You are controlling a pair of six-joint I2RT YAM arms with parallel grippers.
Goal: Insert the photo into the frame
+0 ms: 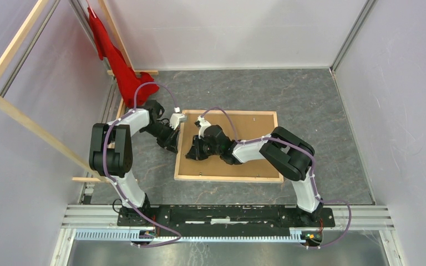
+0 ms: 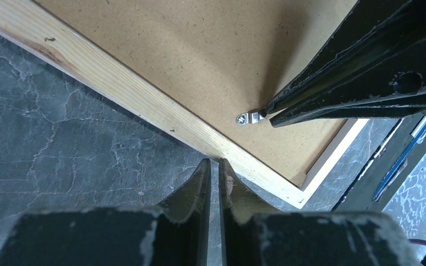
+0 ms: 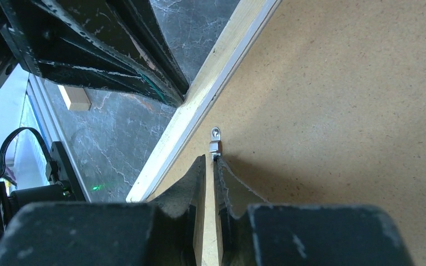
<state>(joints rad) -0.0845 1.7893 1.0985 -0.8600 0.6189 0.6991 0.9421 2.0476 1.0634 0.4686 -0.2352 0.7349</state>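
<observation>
frame (image 2: 116,83) pale grained wood, backing board (image 2: 199,50) speckled brown, tab (image 2: 248,117) metal

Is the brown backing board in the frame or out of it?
In. The backing board lies flat inside the frame, its pale wood rails bordering it on every visible side.

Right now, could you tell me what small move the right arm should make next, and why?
Probably swivel the metal tab toward the frame rail: the right claw seems to pinch its end, it lies wholly on the brown board, and the left claw rests on the rail.
</observation>
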